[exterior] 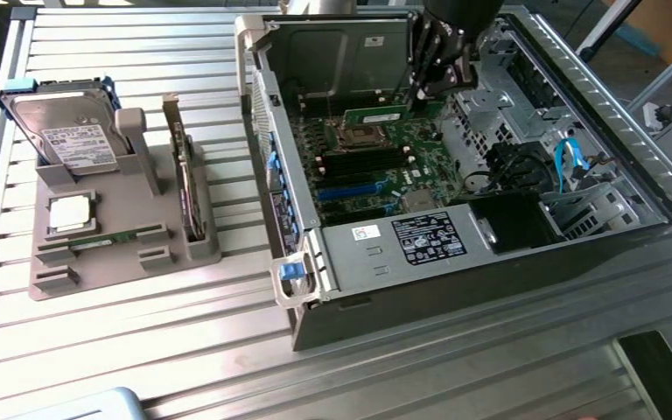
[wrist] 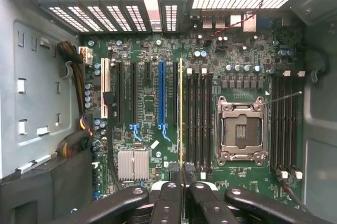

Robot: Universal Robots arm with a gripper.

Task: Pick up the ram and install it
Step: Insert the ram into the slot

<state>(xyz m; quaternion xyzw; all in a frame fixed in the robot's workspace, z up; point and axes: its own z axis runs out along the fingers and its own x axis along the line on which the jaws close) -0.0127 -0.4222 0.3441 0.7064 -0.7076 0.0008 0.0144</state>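
Reaching steeply down into the open sheet-metal computer case (exterior: pixel 348 271), the black arm hangs its gripper (wrist: pixel 181 195) over the green motherboard (wrist: pixel 158 45). The jaws are pinched narrow on the ram (wrist: pixel 180 119). This thin, flat stick shows edge-on as a yellowish line a little way from the square, metal-framed CPU socket (wrist: pixel 240 129), next to the long black memory slots (wrist: pixel 197 124).

The gripper (wrist: pixel 181 191) pinches the ram (wrist: pixel 181 119), which is seen edge-on as a thin yellow-green line between the black fingers (wrist: pixel 167 199). The ram runs parallel to the black memory slots (wrist: pixel 199 124) on the motherboard (wrist: pixel 247 174). These slots lie at three o'clock from it, and the blue slot (wrist: pixel 161 98) lies at nine. The open CPU socket (wrist: pixel 239 129) sits farther toward three o'clock, and the silver heatsink (wrist: pixel 132 164) sits near eight.
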